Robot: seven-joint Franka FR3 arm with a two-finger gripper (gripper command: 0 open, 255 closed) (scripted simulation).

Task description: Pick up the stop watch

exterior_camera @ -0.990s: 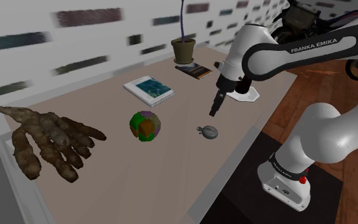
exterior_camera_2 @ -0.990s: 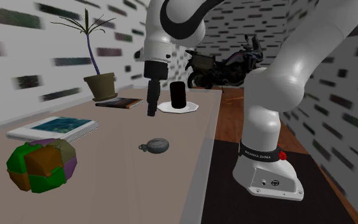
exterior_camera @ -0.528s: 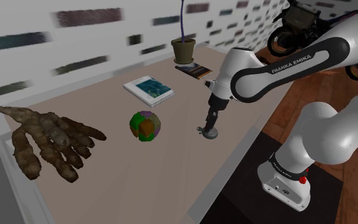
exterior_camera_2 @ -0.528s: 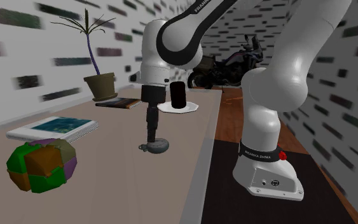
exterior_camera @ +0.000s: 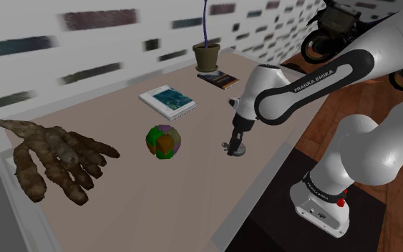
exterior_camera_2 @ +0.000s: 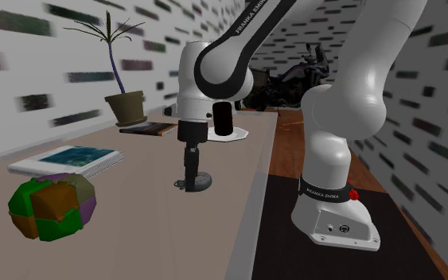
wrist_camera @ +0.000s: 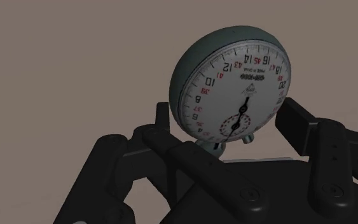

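The stopwatch [wrist_camera: 234,86] has a white dial with black and red numbers in a grey-green case. It lies flat on the beige table [exterior_camera: 121,193], near the table's edge on the shoulder view's right [exterior_camera: 238,149], and shows as a small grey disc [exterior_camera_2: 200,182] in the second exterior view. My black gripper [exterior_camera: 235,145] points straight down onto it [exterior_camera_2: 190,178]. In the wrist view the gripper [wrist_camera: 225,119] has its two fingers wide open on opposite sides of the case, not shut on it. The watch rests on the table.
A multicoloured ball [exterior_camera: 164,141] sits just beyond the watch toward the shoulder view's left. A brown hand-shaped object [exterior_camera: 53,157] lies farther left. Behind are a picture book [exterior_camera: 167,100], a dark book [exterior_camera: 218,80], a potted plant [exterior_camera: 207,54] and a black cup on a white plate [exterior_camera_2: 224,121].
The arm came down from above the table onto the stopwatch, and the fingers, wide apart before, have not closed on its case.
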